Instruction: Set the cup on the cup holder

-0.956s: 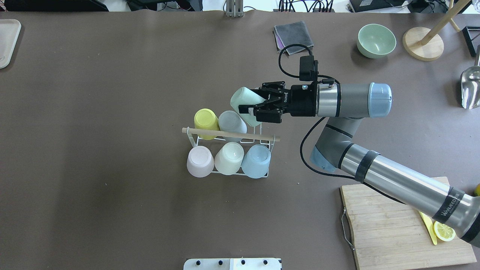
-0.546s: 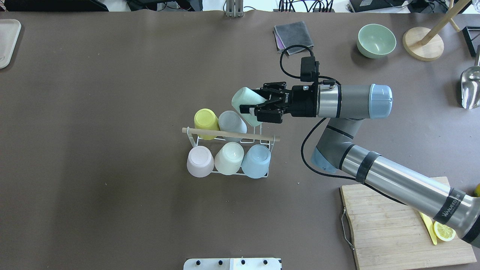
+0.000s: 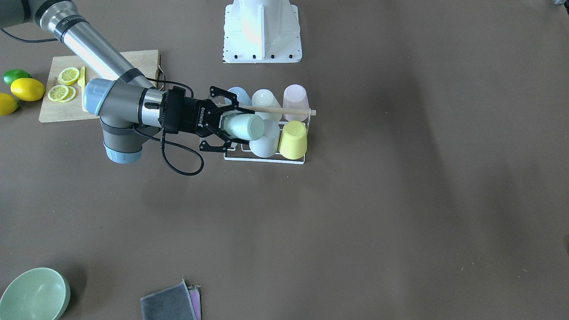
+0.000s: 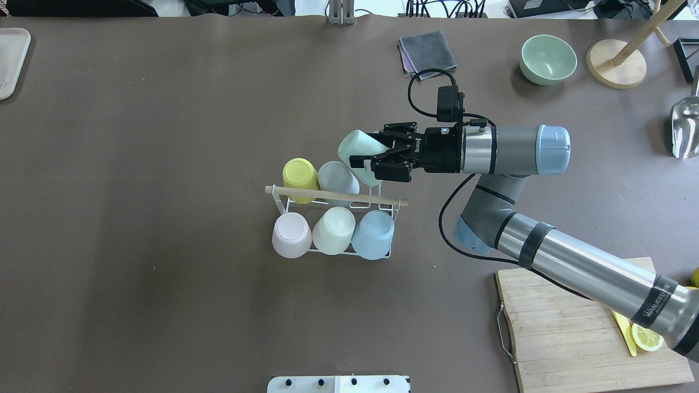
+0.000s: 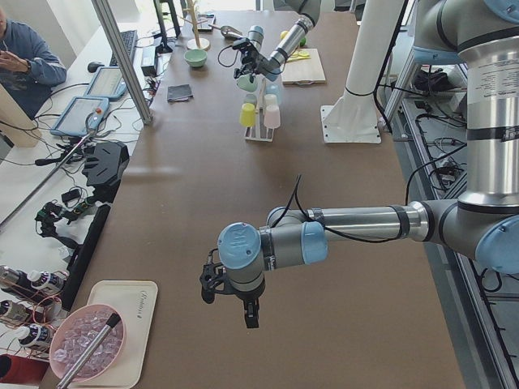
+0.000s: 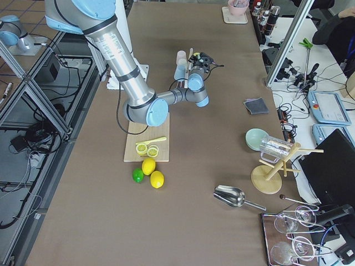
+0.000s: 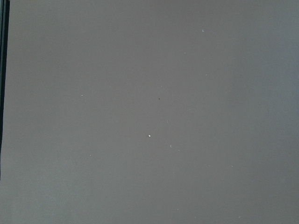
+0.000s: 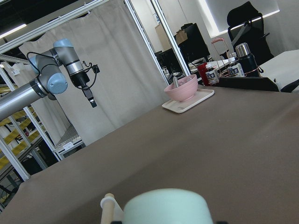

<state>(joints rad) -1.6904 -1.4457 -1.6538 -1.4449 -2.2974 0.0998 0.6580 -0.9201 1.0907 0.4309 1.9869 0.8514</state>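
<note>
The cup holder (image 4: pixel 333 195) is a white wire rack with a wooden rod handle, and it also shows in the front view (image 3: pixel 266 160). It holds a yellow cup (image 4: pixel 300 173), a grey cup (image 4: pixel 337 177), a pink cup (image 4: pixel 291 234), a cream cup (image 4: pixel 333 230) and a blue cup (image 4: pixel 373 234), all upside down. My right gripper (image 4: pixel 367 148) is shut on a mint green cup (image 4: pixel 355 147), tilted just above the rack's far right corner, next to the grey cup. My left gripper (image 5: pixel 231 300) hangs over bare table far to the left. I cannot tell whether it is open or shut.
A wooden cutting board (image 4: pixel 573 327) with lemon slices lies at the near right under my right arm. A green bowl (image 4: pixel 548 59), a grey cloth (image 4: pixel 428 49), a wooden stand (image 4: pixel 616 63) and a metal scoop (image 4: pixel 685 128) sit at the far right. A tray (image 4: pixel 11 60) lies far left.
My right gripper with the mint cup has barely moved. The cup stays tilted beside the grey cup. Nothing else has moved.
</note>
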